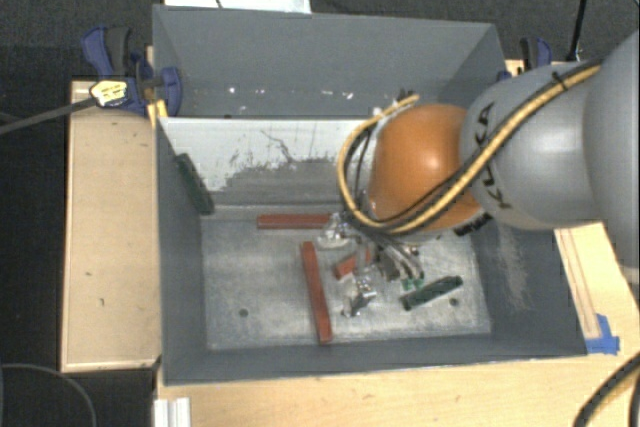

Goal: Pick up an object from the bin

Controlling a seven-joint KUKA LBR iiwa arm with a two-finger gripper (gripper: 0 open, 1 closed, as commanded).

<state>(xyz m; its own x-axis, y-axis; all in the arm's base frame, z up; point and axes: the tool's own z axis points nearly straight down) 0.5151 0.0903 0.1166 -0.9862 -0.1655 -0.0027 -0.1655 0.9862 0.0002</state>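
A small orange-red piece (346, 267) lay on the floor of the bin (250, 315), near its middle and a little toward the right. It was partly hidden by the metal of the pincer (356, 287), which hung low over that spot. Whether the pincer touched the piece, and whether it was spread or closed, I could not tell; nothing could be made out in its grip.

Just to the left of the piece ran a long red-brown stick (318, 295), lying slantwise on the floor, its upper end near the pincer and its lower end toward the front wall. A shorter red-brown stick (293, 222) lay crosswise further back, close to the foot of the rear wall and apart from the long one. To the right of the pincer a dark green piece (432, 291) lay tilted on the floor. Well away, a dark bar (193, 183) leaned against the left wall.

Above the pincer sat the rounded orange cover (420, 165) of the wrist, with yellow and black cables (350, 177) looped round its left side. The grey arm (560, 155) reached in over the right rim.
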